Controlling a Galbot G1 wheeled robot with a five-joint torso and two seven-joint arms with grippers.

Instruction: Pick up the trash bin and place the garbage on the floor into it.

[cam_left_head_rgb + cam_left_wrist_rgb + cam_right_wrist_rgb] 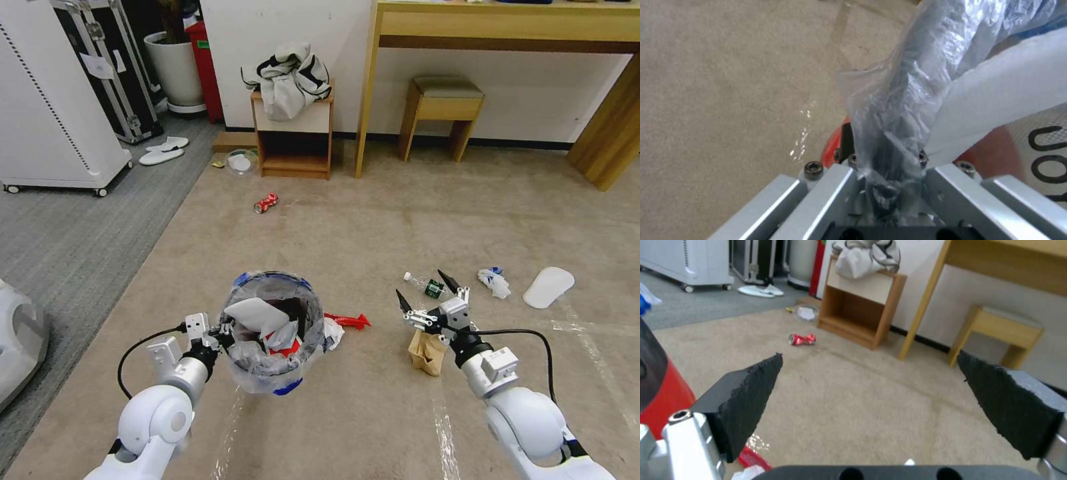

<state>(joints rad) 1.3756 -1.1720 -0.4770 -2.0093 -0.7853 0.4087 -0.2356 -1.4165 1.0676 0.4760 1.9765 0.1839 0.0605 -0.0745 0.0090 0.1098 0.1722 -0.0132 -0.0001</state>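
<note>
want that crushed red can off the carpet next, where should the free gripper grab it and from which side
Judging by its pose, grip the crushed can across its pinched middle, coming straight down from above: it lies on its side on the carpet, and the waist looks narrowest. The right gripper is open; the left gripper holds the bin.

The beige short-pile carpet floor (pixel 373 220) carries faint white tape lines and scattered litter. A crushed red can (pixel 266 203) lies toward the wooden cabinet. Nearer are a red snack wrapper (pixel 349 321), a brown carton (pixel 427 352), a green-label clear bottle (pixel 427 285), a crumpled white tissue (pixel 494 282) and a flat white slipper (pixel 548 287), well apart from the can.
</note>
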